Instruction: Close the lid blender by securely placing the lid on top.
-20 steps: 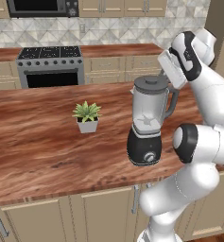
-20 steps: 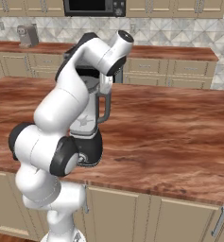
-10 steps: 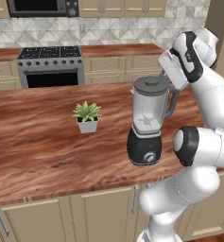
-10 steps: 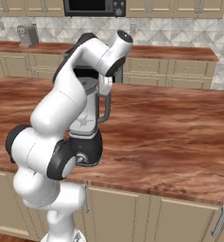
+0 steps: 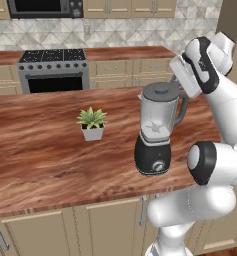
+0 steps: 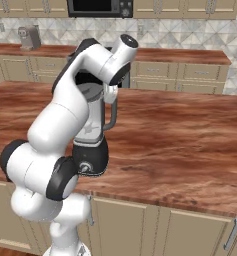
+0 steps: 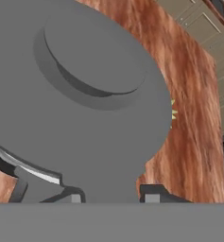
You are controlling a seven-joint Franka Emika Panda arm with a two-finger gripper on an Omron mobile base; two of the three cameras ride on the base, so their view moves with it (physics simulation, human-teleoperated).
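Observation:
The blender stands on the wooden island counter, black base with a silver dial below and a clear jar with a dark handle above. The dark grey lid lies flat across the jar's mouth. My gripper reaches in from the right at lid height. In the hand view the lid looms large with its raised knob, and my gripper is shut on its side tab, one fingertip on each side. In the right base view my arm covers part of the blender.
A small potted plant stands on the counter left of the blender. Behind the island are a stove, a microwave and cabinets. A toaster-like appliance sits on the back counter. The counter stretches bare right of the blender.

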